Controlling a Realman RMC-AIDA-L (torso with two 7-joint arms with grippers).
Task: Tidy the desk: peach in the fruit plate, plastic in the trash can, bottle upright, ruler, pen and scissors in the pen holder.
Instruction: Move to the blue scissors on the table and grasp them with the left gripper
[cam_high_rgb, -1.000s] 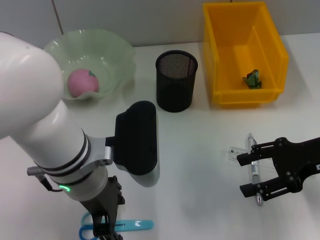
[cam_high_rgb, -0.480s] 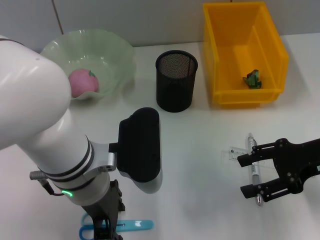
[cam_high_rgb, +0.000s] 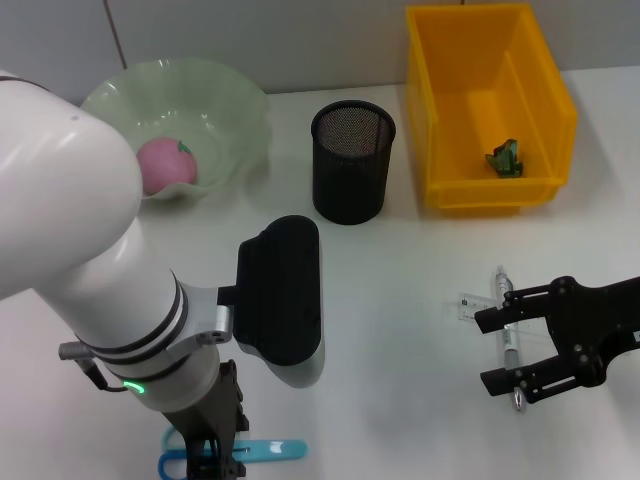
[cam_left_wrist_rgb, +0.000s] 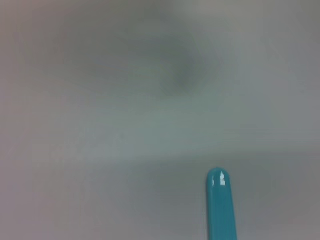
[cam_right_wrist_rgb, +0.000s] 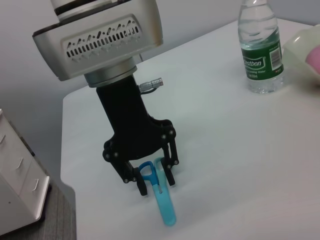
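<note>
Left gripper (cam_right_wrist_rgb: 156, 182) is down at the near edge of the counter (cam_high_rgb: 400, 300), fingers (cam_right_wrist_rgb: 170, 176) straddling the handle end of the blue scissors (cam_right_wrist_rgb: 161, 197). The fingers sit close either side of the handle loops, apparently touching, but I cannot tell if they are clamped yet. Scissors lie flat, closed blade pointing away from the gripper; the left wrist view shows only the blue tip (cam_left_wrist_rgb: 219, 200) over bare counter.

Handling guess: light, rigid plastic and metal, low profile, so they may slide or pivot if pinched off-center. Best hold looks like the neck just past the loops, or across the loops, so the blade hangs down for dropping into the pen holder (cam_high_rgb: 352, 160).

Right gripper (cam_high_rgb: 500, 348) hovers over the pen (cam_high_rgb: 506, 338) and clear ruler (cam_high_rgb: 475, 305) on the right side, fingers spread wide, holding nothing. Pen is thin and may roll; the ruler is flat and hard to get under.

Peach (cam_high_rgb: 165, 165) is already in the fruit plate (cam_high_rgb: 235, 105), green plastic (cam_high_rgb: 504, 157) already in the yellow trash can (cam_high_rgb: 440, 90), bottle (cam_right_wrist_rgb: 259, 50) upright in the right wrist view.
</note>
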